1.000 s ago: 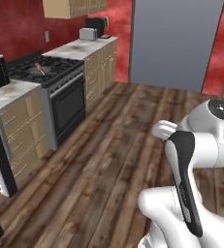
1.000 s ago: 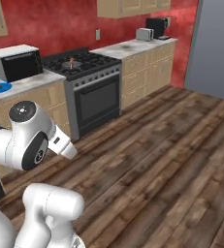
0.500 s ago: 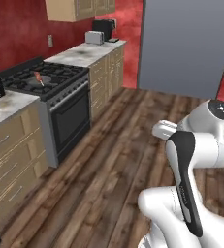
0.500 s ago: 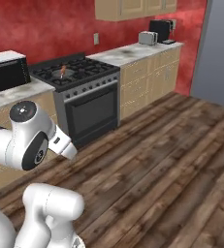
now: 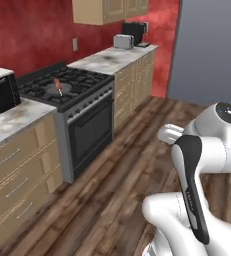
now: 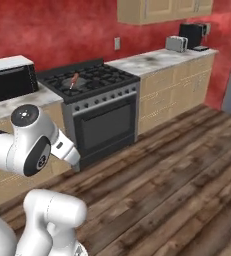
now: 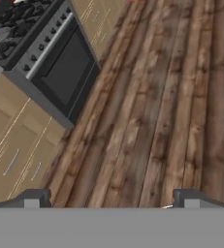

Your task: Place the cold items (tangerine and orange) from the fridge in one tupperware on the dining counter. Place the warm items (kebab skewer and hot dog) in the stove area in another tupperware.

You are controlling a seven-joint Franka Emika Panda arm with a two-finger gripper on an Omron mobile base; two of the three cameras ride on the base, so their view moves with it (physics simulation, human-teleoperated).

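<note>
Gripper point(image 7: 108, 198) wide open, empty, above wood floor point(image 7: 167, 97) beside stove point(image 7: 55, 63)

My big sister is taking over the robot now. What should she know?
Gripper: open, holding nothing, pointing down at the wood floor.
Kebab skewer: standing upright in a pan on the stove, against the red wall.
Hot dog, tangerine, orange and tupperware: not in sight from here.
Done: nothing packed, as far as can be seen.
Left: reach the stove, pick up the skewer, find the hot dog and box both; then do the fridge fruit.
</note>
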